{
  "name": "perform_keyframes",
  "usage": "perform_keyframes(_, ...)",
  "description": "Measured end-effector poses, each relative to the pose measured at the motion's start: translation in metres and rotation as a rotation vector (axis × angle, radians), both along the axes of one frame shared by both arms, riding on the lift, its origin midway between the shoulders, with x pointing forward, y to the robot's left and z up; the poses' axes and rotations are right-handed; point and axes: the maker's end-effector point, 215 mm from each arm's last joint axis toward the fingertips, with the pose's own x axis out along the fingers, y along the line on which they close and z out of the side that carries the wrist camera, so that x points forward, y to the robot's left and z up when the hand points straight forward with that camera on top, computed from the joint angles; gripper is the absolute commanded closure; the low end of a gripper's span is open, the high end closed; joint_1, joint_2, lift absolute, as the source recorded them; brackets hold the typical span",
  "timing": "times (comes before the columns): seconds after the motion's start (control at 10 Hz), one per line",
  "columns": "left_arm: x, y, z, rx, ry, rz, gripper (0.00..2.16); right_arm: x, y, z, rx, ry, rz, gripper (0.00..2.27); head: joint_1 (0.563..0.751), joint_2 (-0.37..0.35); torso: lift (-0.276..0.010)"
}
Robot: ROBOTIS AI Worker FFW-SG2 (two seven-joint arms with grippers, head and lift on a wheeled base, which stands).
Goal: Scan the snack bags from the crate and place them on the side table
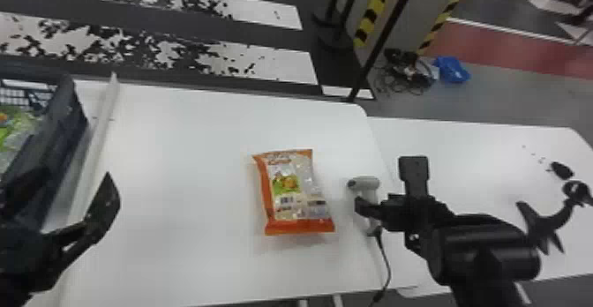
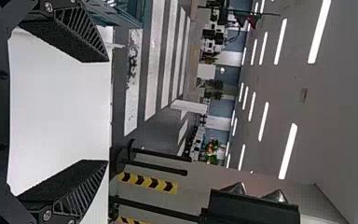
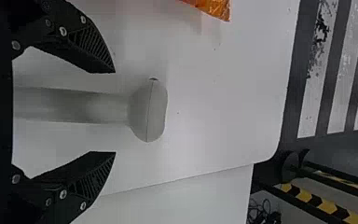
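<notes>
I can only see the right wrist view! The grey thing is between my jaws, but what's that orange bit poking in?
Observer: It's part of a snack bag lying on the table.
Operator: Ooh, are there more snacks?
Observer: Looks like it: green packaging shows inside the crate at the head view's left edge.
Operator: Is my other side grabbing anything?
Observer: No, the left gripper is empty, its jaws apart.

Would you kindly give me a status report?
Left tool open. Right tool open around scanner handle. Snack bag on table. Cable trails over near edge.
</notes>
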Motion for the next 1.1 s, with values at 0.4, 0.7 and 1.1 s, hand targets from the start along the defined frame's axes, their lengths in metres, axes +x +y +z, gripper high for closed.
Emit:
perform_keyframes(0.4, -0.001, -0.001, 0.003, 0.000, -0.005, -0.003, 0.10, -0.020, 0.044, 0.039, 0.203, -0.066, 0.055, 0.13, 0.695, -0.259, -0.050)
perform_keyframes(0.7, -0.002, -0.001, 0.005, 0.003, -0.006, -0.006, 0.10, -0.027, 0.086, 0.041, 0.312, -0.043, 0.135, 0.14, 0.695, -0.200, -0.050)
perform_keyframes(1.1, -0.005, -0.002, 0.004, 0.004, -0.003, -0.009, 0.10, -0.024, 0.115, 0.021, 0.302, 0.007, 0.190, 0.15, 0.695, -0.160, -0.050)
